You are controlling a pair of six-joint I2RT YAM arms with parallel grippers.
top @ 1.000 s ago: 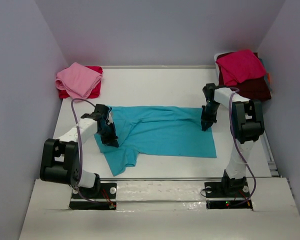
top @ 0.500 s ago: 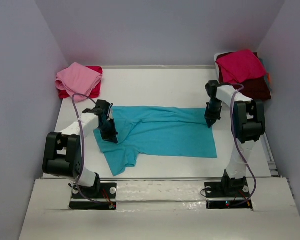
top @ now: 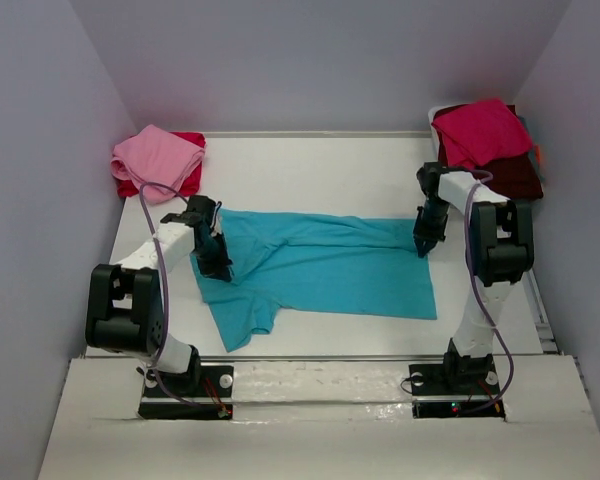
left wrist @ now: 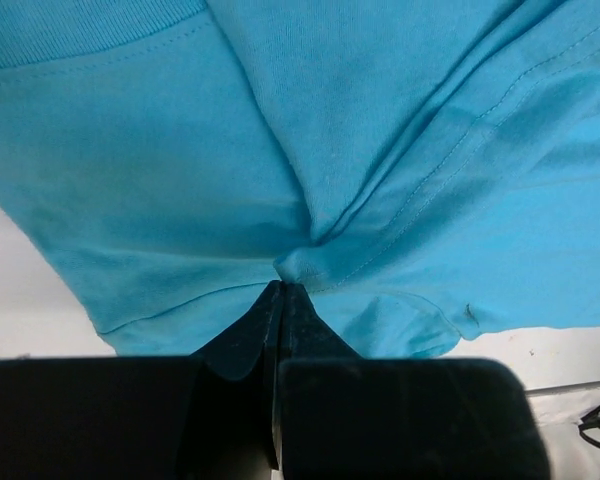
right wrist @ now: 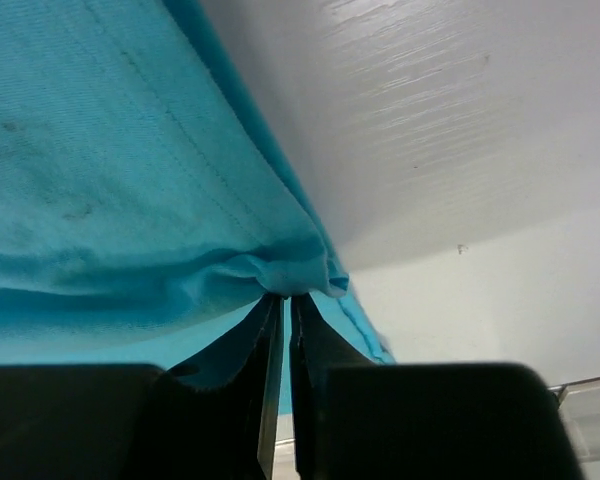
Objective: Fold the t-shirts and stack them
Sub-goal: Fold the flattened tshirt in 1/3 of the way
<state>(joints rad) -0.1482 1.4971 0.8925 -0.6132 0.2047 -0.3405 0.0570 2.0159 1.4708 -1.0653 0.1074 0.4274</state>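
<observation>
The turquoise t-shirt (top: 320, 265) lies spread across the white table (top: 310, 175), its neck end to the left and hem to the right. My left gripper (top: 222, 268) is shut on a pinch of the turquoise cloth (left wrist: 300, 262) near the left sleeve. My right gripper (top: 422, 246) is shut on a fold of the shirt's far right hem (right wrist: 280, 270). A folded pink shirt (top: 157, 158) lies on a red one (top: 190, 180) at the back left. A crimson shirt (top: 480, 132) lies on a dark maroon one (top: 510, 175) at the back right.
Grey walls close in the table on three sides. The arm bases (top: 185, 385) stand on the near ledge. A metal rail (top: 540, 310) runs along the table's right edge.
Both grippers have moved away from me and slightly outward with the turquoise cloth pinched in them, pulling the shirt's far edge straighter.
</observation>
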